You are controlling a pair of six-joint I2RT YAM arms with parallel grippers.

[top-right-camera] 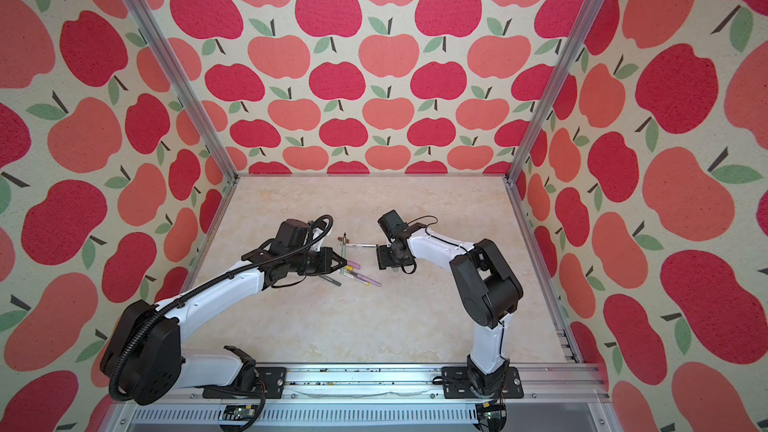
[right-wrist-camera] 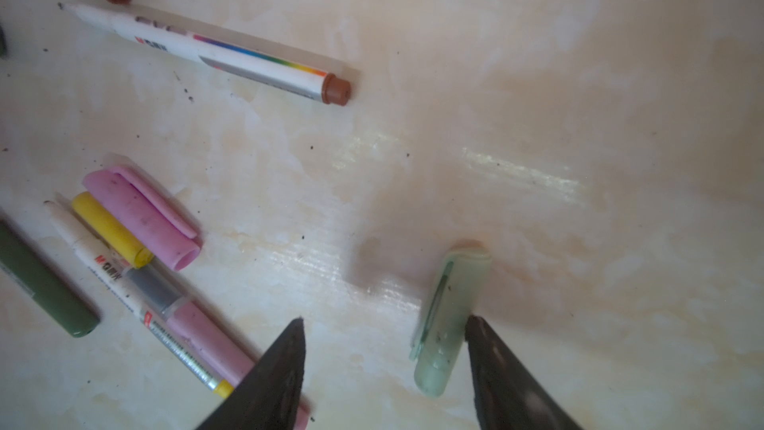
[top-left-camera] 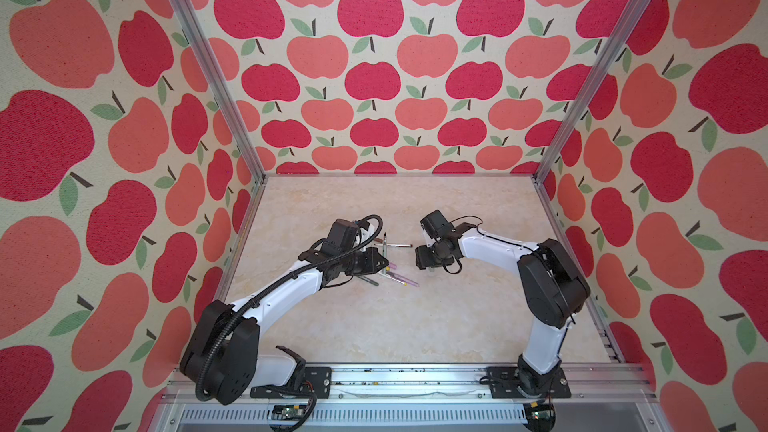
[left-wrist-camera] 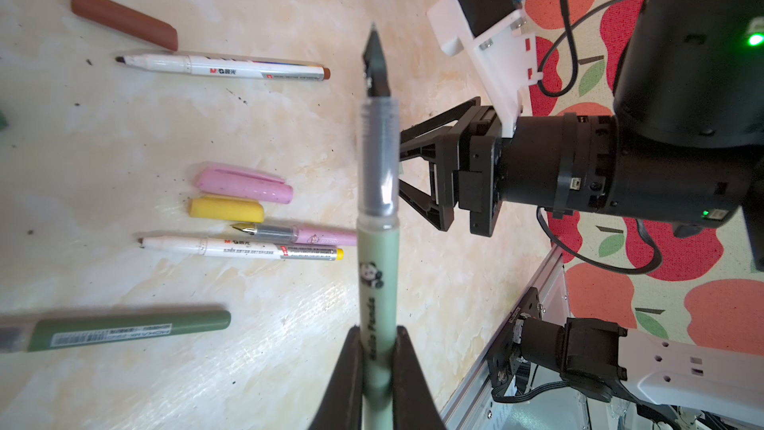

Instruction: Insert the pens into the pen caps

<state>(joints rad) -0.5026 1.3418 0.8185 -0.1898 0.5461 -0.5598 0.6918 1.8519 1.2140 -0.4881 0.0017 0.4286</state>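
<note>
Bright, soft and even in both top views, with only faint shadows and straight lines bowed toward the edges. Softer in the wrist views, with pale glare streaks across the tabletop (right-wrist-camera: 516,175). Blurred close to the lenses: right claw (right-wrist-camera: 384,319), left claw (left-wrist-camera: 378,328), plus the dark green pen (left-wrist-camera: 124,330) at the frame edge.

Tabletop (top-right-camera: 374,326) centre: left gripper (top-right-camera: 341,263) clamped on sage green pen (top-right-camera: 343,250), dark tip toward far edge. Right gripper (top-right-camera: 379,258) near, facing it, not touching. White pen (top-right-camera: 362,245) lying crosswise just beyond gap between them. Lilac-pink pen (top-right-camera: 371,281) and dark green pen (top-right-camera: 332,280) flat, nearer front edge.
</note>
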